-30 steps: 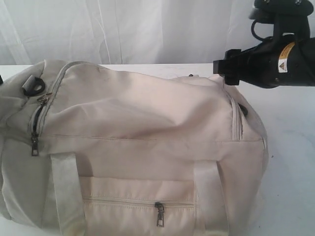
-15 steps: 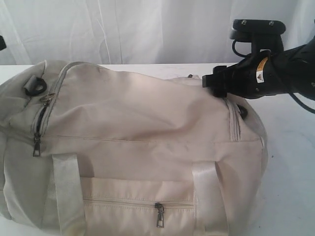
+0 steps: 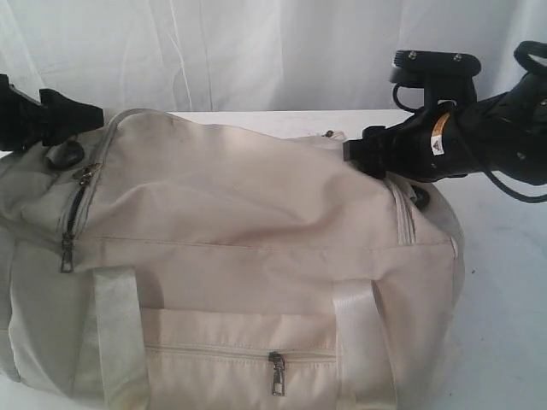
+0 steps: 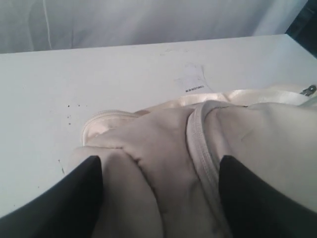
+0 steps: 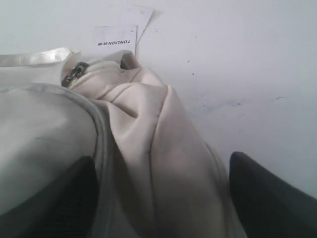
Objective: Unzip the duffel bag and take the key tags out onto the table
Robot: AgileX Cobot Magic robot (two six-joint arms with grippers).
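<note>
The cream duffel bag (image 3: 239,213) lies on the white table (image 3: 504,256) and fills most of the exterior view. Its grey main zipper (image 3: 73,205) runs down the left end, with a short dark gap and a pull (image 3: 66,256) hanging below. My left gripper (image 3: 85,115) hovers at the bag's top left corner. In the left wrist view this gripper (image 4: 159,161) is open, its fingers astride bunched bag fabric. My right gripper (image 3: 355,152) rests at the bag's upper right end. It is also open (image 5: 162,158) across a fabric fold. The key tags are partly hidden.
A zipped front pocket with its pull (image 3: 276,373) faces the camera between two white webbing handles (image 3: 115,333). A paper label (image 5: 115,39) lies on the table behind the bag, near a metal zipper pull (image 5: 74,74). A white curtain hangs behind.
My left gripper has come into view over the bag's top left corner. My right gripper has moved left and down onto the bag's right end.
</note>
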